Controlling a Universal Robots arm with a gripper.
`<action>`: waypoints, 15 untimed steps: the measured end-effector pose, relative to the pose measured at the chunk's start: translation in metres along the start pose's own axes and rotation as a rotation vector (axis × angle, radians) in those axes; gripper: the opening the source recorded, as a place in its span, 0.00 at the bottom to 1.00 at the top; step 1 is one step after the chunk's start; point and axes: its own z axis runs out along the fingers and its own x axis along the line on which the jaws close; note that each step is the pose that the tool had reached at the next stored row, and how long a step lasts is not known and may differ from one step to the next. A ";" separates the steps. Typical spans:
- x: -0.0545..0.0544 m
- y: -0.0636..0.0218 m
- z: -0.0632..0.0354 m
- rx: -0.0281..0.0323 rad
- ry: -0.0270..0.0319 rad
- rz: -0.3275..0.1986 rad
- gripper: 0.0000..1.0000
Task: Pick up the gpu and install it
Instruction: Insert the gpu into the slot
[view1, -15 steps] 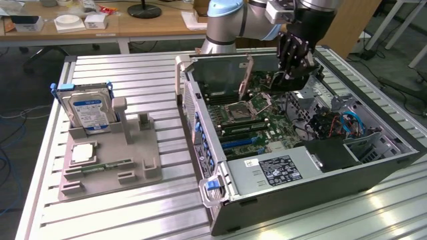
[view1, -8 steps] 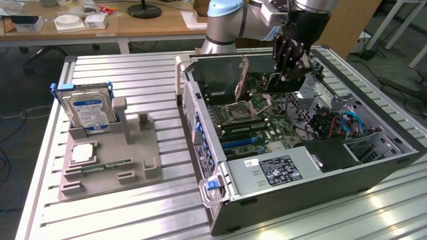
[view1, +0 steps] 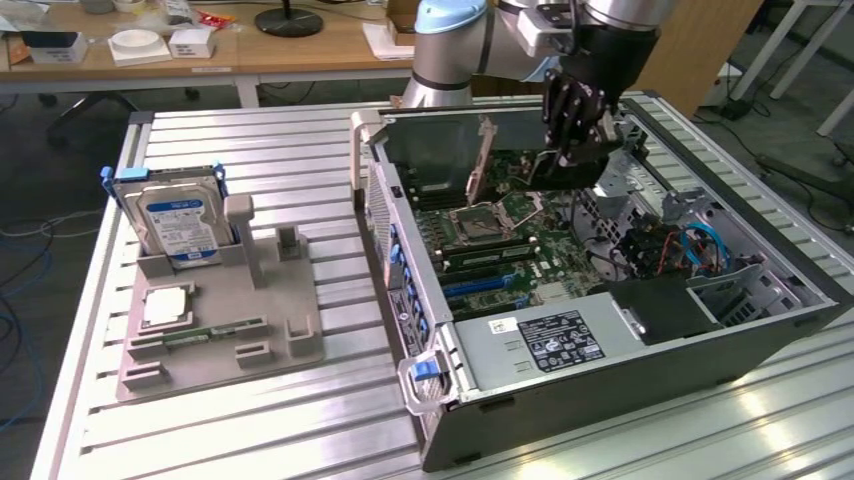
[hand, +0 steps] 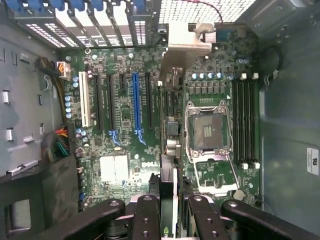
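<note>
Holding the gpu (hand: 168, 181): claw (hand: 172, 220) was closed narrow on it, fingers (hand: 148, 215) pinching the card from both faces. Card hung edge-down under the claw, inside the open case (view1: 601, 395), above the board (hand: 115, 150). It was not seated in anything I could see.

Wrist view caught it edge-on as a thin dark line running away from the claw. Its silver bracket (hand: 187, 47) was at the far end, toward the case's rear slot openings. Long axis ran parallel to the expansion slots, so yaw looked about right.

Offset was what mattered. The card's line sat beside the blue slot (hand: 135, 107), on the CPU socket (hand: 207, 125) side, between the two and not over the slot. Some of that may have been parallax, since the card was nearer the camera than the board; couldn't tell how much.

Exterior view had the claw over the far end of the case, near the arm's base, fingers pointing down. Height above the slot: couldn't judge.

My read: pick done, card at the case, insertion not yet made.
</note>
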 end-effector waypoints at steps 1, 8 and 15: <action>0.000 0.0005 0.0005 -0.0004 -0.0001 -0.005 0.26; 0.003 0.0078 0.0065 -0.0025 -0.0017 -0.049 0.26; 0.005 0.0191 0.0166 0.0001 -0.0018 -0.060 0.26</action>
